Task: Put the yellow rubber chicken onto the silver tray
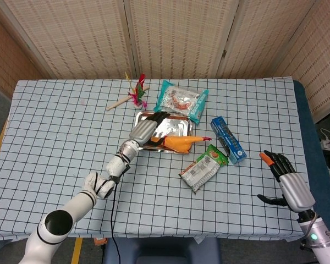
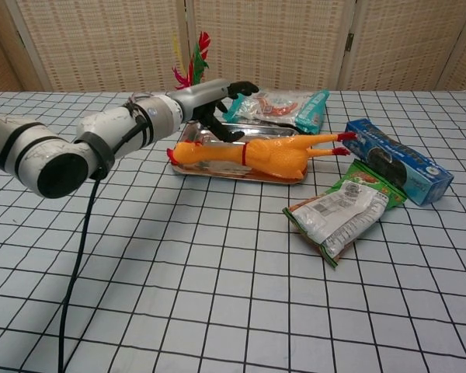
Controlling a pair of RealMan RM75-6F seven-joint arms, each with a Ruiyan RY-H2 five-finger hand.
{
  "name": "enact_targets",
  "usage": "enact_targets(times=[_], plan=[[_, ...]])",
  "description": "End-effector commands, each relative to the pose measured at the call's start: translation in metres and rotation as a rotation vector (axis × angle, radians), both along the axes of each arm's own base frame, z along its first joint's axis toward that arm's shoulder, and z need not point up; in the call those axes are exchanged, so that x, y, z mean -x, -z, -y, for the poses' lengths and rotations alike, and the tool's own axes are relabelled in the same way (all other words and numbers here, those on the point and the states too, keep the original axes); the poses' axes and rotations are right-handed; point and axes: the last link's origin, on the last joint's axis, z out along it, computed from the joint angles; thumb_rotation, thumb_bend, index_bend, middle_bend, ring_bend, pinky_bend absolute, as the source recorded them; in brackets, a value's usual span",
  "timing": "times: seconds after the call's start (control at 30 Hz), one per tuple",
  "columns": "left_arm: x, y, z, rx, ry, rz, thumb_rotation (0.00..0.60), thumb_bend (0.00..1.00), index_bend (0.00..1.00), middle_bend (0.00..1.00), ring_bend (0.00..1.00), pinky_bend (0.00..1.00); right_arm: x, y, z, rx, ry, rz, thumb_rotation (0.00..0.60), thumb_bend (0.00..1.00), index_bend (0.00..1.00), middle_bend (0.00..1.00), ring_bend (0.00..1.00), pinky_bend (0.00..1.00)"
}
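Note:
The yellow rubber chicken [image 1: 179, 143] [image 2: 252, 155] lies on its side along the front part of the silver tray [image 1: 176, 126] [image 2: 217, 172]. Its red feet stick out past the tray's right edge. My left hand [image 1: 148, 128] [image 2: 213, 102] hovers over the chicken's head end at the tray's left side. Its fingers are spread apart and nothing is held in them. Only the head view shows my right hand [image 1: 286, 180], which is open above the table's right front corner, far from the tray.
A feather toy [image 1: 136, 93] [image 2: 193, 62] and a teal snack bag [image 1: 181, 100] [image 2: 283, 105] lie behind the tray. To the right of it are a blue box [image 1: 227, 139] [image 2: 396, 159] and a green packet [image 1: 204, 166] [image 2: 343, 210].

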Motion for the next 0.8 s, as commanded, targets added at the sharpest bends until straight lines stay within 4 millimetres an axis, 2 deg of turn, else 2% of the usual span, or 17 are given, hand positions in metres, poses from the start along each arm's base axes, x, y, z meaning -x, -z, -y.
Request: enact_targets(times=[0.03, 0.13, 0.23, 0.3, 0.47, 0.57, 0.67, 0.73, 0.8], plan=[[-0.004, -0.011, -0.001, -0.019, 0.041, 0.013, 0.600, 0.39, 0.00, 0.00, 0.00, 0.12, 0.000, -0.001, -0.002, 0.007, 0.001, -0.005, 0.600, 0.06, 0.00, 0.00, 0.00, 0.00], [0.005, -0.028, 0.009, -0.049, 0.122, 0.006, 0.600, 0.38, 0.00, 0.00, 0.00, 0.12, -0.001, -0.004, -0.006, 0.034, -0.013, -0.033, 0.600, 0.06, 0.00, 0.00, 0.00, 0.00], [0.031, -0.053, 0.036, -0.071, 0.197, 0.000, 0.600, 0.38, 0.00, 0.00, 0.00, 0.11, -0.003, -0.009, -0.011, 0.062, -0.023, -0.070, 0.600, 0.06, 0.00, 0.00, 0.00, 0.00], [0.062, -0.080, 0.070, -0.066, 0.209, -0.031, 0.600, 0.39, 0.00, 0.00, 0.00, 0.10, -0.005, -0.013, -0.018, 0.090, -0.026, -0.102, 0.600, 0.06, 0.00, 0.00, 0.00, 0.00], [0.147, -0.154, 0.180, -0.133, 0.064, -0.170, 0.600, 0.39, 0.00, 0.00, 0.00, 0.09, -0.004, -0.017, -0.037, 0.136, 0.022, -0.229, 0.600, 0.06, 0.00, 0.00, 0.00, 0.00], [0.186, -0.181, 0.242, -0.245, -0.034, -0.184, 0.600, 0.38, 0.00, 0.00, 0.00, 0.08, -0.002, -0.015, -0.049, 0.153, 0.052, -0.260, 0.600, 0.06, 0.00, 0.00, 0.00, 0.00], [0.216, -0.191, 0.291, -0.278, -0.072, -0.188, 0.600, 0.38, 0.00, 0.00, 0.00, 0.08, -0.002, -0.011, -0.061, 0.143, 0.049, -0.248, 0.600, 0.06, 0.00, 0.00, 0.00, 0.00], [0.229, -0.194, 0.309, -0.278, -0.093, -0.205, 0.600, 0.38, 0.00, 0.00, 0.00, 0.08, -0.005, -0.012, -0.064, 0.147, 0.025, -0.242, 0.600, 0.06, 0.00, 0.00, 0.00, 0.00], [0.237, -0.195, 0.316, -0.266, -0.111, -0.256, 0.600, 0.39, 0.00, 0.00, 0.00, 0.08, -0.009, -0.011, -0.069, 0.150, 0.006, -0.232, 0.600, 0.06, 0.00, 0.00, 0.00, 0.00]])
